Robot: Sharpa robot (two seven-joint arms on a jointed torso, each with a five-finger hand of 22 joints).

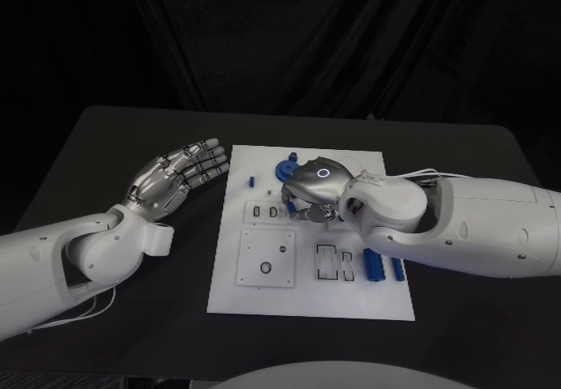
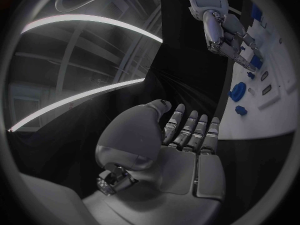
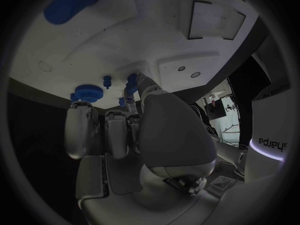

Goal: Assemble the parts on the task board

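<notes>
1. The likeliest failure, as I judge it, is a jam or a dropped part. The right hand point(image 1: 314, 194) is bent down over the far half of the task board point(image 1: 269, 301), and the fingertip zone shows in the head view. If the piece is tilted as it meets its seat, it could bind or pop loose.

2. A 2nd risk is knocking the neighbours. A round blue part point(image 1: 286, 170) and a small blue peg point(image 1: 249, 181) sit close by the fingers near the board's far edge, and a sideways drift could shove them.

3. A 3rd risk is the right forearm sweeping the long blue bars point(image 1: 374, 264) that lie under it near the board's right edge.

4. Right hand: its fingers are curled in and down. In the right wrist view a small blue piece point(image 3: 132, 83) sits at the thumb and fingertip. It looks pinched, though I cannot tell for certain that it is held and not only touched.

5. Left hand point(image 1: 175, 178): it is flat and open with its fingers spread. It holds nothing and hovers over the bare table point(image 1: 117, 146) just beside the board's left edge.
</notes>
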